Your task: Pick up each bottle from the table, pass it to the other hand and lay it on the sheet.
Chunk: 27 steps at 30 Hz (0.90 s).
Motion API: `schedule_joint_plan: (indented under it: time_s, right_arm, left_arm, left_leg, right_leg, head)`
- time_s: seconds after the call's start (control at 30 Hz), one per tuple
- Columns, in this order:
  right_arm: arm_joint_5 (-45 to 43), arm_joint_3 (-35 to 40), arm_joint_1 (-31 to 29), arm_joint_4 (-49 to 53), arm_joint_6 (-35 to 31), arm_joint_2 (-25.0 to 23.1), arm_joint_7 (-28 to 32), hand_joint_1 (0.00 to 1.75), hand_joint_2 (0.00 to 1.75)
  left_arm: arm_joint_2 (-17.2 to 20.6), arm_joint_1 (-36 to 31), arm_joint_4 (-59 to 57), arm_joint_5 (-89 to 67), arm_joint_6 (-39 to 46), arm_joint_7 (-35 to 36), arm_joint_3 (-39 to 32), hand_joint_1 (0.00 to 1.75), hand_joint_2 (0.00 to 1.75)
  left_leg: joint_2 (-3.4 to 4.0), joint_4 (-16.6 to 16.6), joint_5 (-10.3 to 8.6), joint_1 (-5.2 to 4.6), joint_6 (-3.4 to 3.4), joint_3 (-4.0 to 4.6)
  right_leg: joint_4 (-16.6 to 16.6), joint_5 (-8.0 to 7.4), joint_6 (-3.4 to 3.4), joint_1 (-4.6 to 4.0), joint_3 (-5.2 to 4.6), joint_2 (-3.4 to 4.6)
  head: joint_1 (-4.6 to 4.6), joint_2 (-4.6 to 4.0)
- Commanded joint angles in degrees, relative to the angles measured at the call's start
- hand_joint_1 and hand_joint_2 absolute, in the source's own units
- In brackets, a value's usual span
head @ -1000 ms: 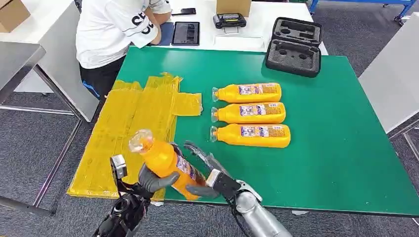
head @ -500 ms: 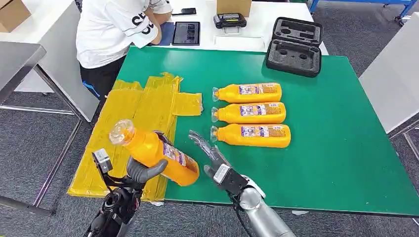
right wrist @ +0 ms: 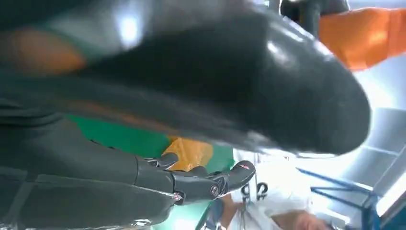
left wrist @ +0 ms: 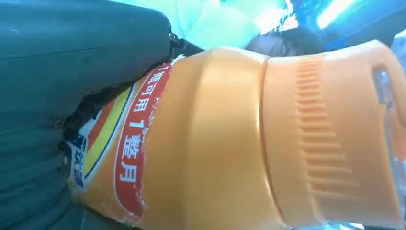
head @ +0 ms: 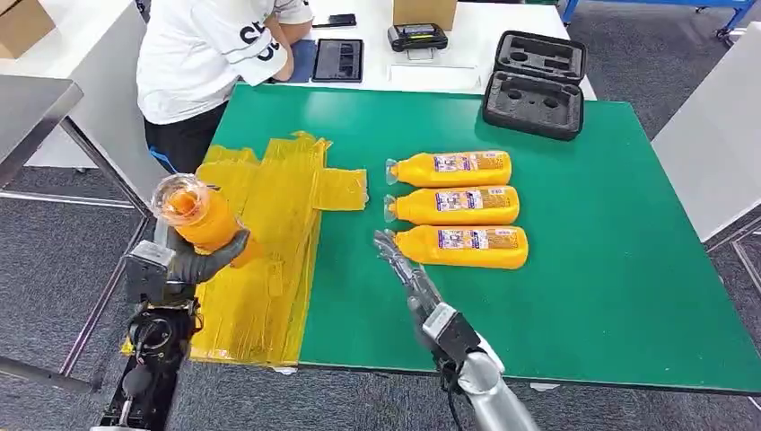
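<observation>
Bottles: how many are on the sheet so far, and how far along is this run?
None lies on the yellow sheet yet. The left hand holds one orange bottle above the sheet's edge, so its handover looks done. The right hand is open and empty. Three bottles wait on the green table.

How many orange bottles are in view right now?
4. Three lie in a row on the green table: far, middle, near. The fourth bottle is held by the left hand above the yellow sheet.
</observation>
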<state>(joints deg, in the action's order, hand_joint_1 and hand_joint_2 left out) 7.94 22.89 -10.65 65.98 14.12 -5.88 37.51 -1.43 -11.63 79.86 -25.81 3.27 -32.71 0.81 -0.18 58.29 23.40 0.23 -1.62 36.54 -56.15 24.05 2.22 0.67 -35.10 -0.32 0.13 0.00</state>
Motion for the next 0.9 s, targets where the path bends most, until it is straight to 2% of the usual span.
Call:
schedule_joint_plan:
  time_s: [0.03, 0.1, 0.3, 0.4, 0.47, 0.53, 0.57, 0.7, 0.77, 0.8, 0.9]
  right_arm:
    - [-1.99, -9.06, -1.10, 6.29, -0.15, -0.26, -1.58, 0.00, 0.00]
    - [-2.26, -10.14, -1.30, 7.01, -0.12, -0.41, -1.60, 0.00, 0.00]
    - [-2.38, -10.51, -0.75, 7.54, 0.13, -0.56, -1.76, 0.00, 0.00]
    - [-2.55, -11.94, -0.26, 9.01, 0.13, -0.21, -1.39, 0.00, 0.00]
    - [-3.12, -13.43, -0.21, 9.87, 0.78, 0.21, -1.13, 0.00, 0.00]
    - [-3.78, -14.62, 0.90, 10.78, 1.20, 0.34, -0.89, 0.00, 0.00]
    - [-3.94, -14.99, 2.05, 11.57, 1.37, 0.34, -0.55, 0.00, 0.00]
    - [-3.64, -16.37, 6.79, 15.52, 1.96, -0.08, 0.39, 0.00, 0.00]
    - [-3.63, -16.67, 6.81, 15.75, 2.10, -0.20, 0.38, 0.00, 0.00]
    - [-3.61, -16.86, 6.68, 15.68, 2.29, -0.30, 0.36, 0.00, 0.00]
    - [-3.60, -17.13, 6.25, 15.58, 2.73, -0.70, 0.09, 0.00, 0.00]
  left_arm:
    - [8.39, -7.08, -2.03, -18.17, 5.37, 9.05, 4.88, 1.75, 1.75]
    - [9.46, -7.47, -3.16, -19.70, 3.32, 9.95, 6.51, 1.75, 1.75]
    - [10.05, -7.57, -4.22, -20.87, 2.62, 10.53, 7.69, 1.75, 1.75]
    - [13.80, -8.43, -7.50, -26.58, -0.90, 13.34, 12.60, 1.75, 1.75]
    - [16.47, -10.13, -12.46, -31.49, -0.20, 15.08, 16.95, 1.75, 1.75]
    - [17.14, -10.44, -15.30, -33.94, -0.06, 15.99, 19.71, 1.75, 1.75]
    - [17.80, -10.19, -16.31, -34.92, -0.81, 16.03, 21.23, 1.75, 1.75]
    - [19.58, -11.38, -21.81, -35.40, -3.74, 14.71, 28.24, 1.75, 1.75]
    - [20.11, -12.73, -23.23, -36.12, -5.73, 13.85, 31.12, 1.75, 1.75]
    - [20.31, -13.82, -24.19, -36.21, -6.26, 13.85, 32.70, 1.75, 1.75]
    - [19.19, -16.30, -26.76, -36.96, -7.44, 14.90, 35.35, 1.75, 1.75]
  left_leg:
    - [-0.10, 0.04, 0.00, 0.02, 0.06, -0.02]
    - [-0.03, 0.09, 0.12, 0.06, 0.13, -0.30]
    - [-0.04, -0.02, 0.01, 0.02, 0.13, -0.26]
    - [-0.07, -0.02, 0.07, 0.04, 0.17, -0.41]
    - [-0.09, -0.06, -0.03, 0.01, 0.15, -0.29]
    - [-0.17, -0.10, 0.04, 0.04, 0.21, -0.60]
    - [-0.12, -0.08, -0.08, 0.01, 0.13, -0.22]
    - [-0.20, -0.14, -0.02, 0.01, 0.15, -0.41]
    - [-0.13, -0.07, -0.07, 0.00, 0.12, -0.15]
    - [-0.17, -0.05, 0.02, 0.02, 0.15, -0.34]
    - [-0.13, -0.03, -0.03, 0.01, 0.13, -0.20]
  right_leg:
    - [-0.06, 0.04, -0.07, -0.03, 0.04, -0.10]
    - [-0.12, 0.14, -0.15, -0.07, 0.28, -0.02]
    - [-0.01, 0.08, -0.08, -0.04, 0.27, -0.04]
    - [-0.03, 0.16, -0.11, -0.05, 0.41, -0.06]
    - [0.00, 0.09, -0.09, -0.02, 0.28, -0.08]
    - [0.04, 0.18, -0.16, -0.05, 0.60, -0.16]
    - [0.03, 0.04, -0.07, -0.01, 0.21, -0.12]
    - [0.10, 0.13, -0.10, -0.02, 0.42, -0.20]
    - [0.03, 0.05, -0.06, -0.01, 0.13, -0.13]
    - [0.02, 0.15, -0.09, -0.03, 0.34, -0.17]
    - [0.00, 0.08, -0.07, -0.02, 0.19, -0.12]
  head:
    - [0.02, 0.00]
    - [0.00, 0.00]
    - [-0.02, 0.00]
    - [0.00, 0.00]
    - [0.00, 0.00]
    - [0.00, 0.00]
    - [0.00, 0.00]
    - [0.00, 0.00]
    - [0.00, 0.00]
    - [0.00, 0.00]
    - [0.02, 0.00]
